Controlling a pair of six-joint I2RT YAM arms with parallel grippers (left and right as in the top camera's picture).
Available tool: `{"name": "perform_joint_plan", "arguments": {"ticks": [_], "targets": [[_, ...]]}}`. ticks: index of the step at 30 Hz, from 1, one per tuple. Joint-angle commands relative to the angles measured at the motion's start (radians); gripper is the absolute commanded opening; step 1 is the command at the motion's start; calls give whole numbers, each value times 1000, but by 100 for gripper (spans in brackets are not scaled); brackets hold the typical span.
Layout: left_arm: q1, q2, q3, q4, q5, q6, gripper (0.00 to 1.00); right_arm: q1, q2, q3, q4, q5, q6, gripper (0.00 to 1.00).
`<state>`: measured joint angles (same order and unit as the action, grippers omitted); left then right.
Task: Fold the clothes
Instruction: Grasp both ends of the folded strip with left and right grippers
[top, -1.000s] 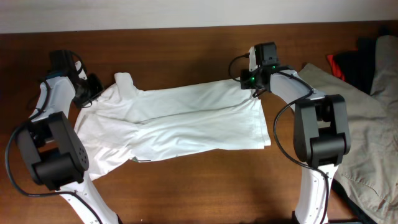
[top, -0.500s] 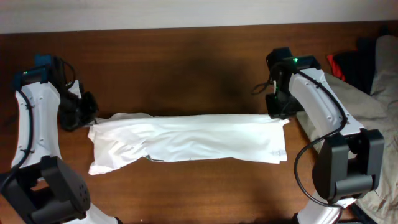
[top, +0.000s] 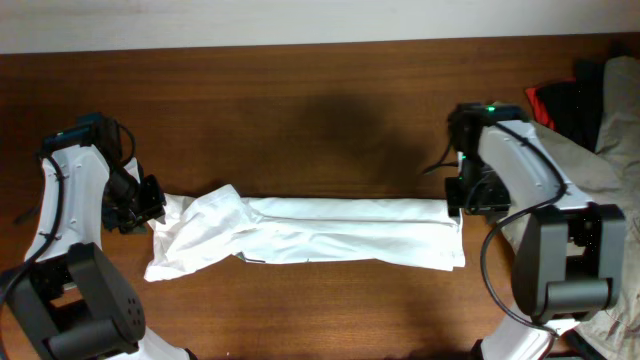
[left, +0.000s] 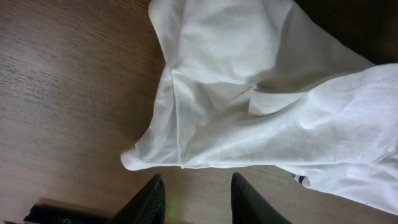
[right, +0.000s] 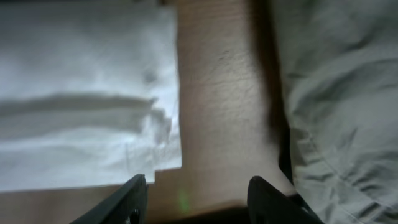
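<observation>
Nearest edge first: the T-shirt (top: 310, 230) lies on the table (top: 320, 110) as one long, narrow white band running left to right. Along its near hem, toward the left end, there's a tiny dark mark, too small to make out. The right end is squared off and fairly flat, with a long crease running along the band. The left end is another story, bunched and wrinkly, with a sleeve flaring out toward the near side.

Now the ends. The left gripper (left: 196, 186) sits just off the shirt's left end, its fingers spread over bare wood, nothing between them, and the rounded sleeve corner lies just ahead. The right gripper (right: 196, 186) hovers at the shirt's far right corner, fingers wide apart as well, holding nothing, over a strip of wood just beside the fabric's edge.

Right of the shirt lies a khaki garment (top: 590, 230), rumpled, and farther back beyond it a black-and-red garment (top: 560, 105).
</observation>
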<state>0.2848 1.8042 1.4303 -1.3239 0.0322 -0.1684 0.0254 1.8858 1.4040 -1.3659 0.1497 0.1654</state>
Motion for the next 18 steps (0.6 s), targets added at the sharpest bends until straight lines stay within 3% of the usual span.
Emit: {"name": "perform_joint_plan", "arguments": {"ticks": [1,4,6,12,14,16,17,18], "targets": [[5,-64,23,16,4,9,34,-109,-13,-7,20,-272,-145,56],[-22,-103,23,96,148,32,36,-153,-13,-27,43,-361,-243,60],[-76,-102,21,89,143,32,38,-153,-13,-94,92,-389,-274,67],[-125,-102,20,86,102,32,39,-150,-13,-245,310,-386,-274,72],[-125,-102,20,86,102,32,39,-150,-13,-245,315,-407,-274,64],[-125,-102,20,87,102,32,39,-150,-13,-245,324,-424,-274,45],[-125,-102,20,90,102,32,42,-150,-12,-246,326,-439,-274,40],[-125,-102,20,90,102,32,43,-150,-11,-277,347,-438,-274,41]]}}
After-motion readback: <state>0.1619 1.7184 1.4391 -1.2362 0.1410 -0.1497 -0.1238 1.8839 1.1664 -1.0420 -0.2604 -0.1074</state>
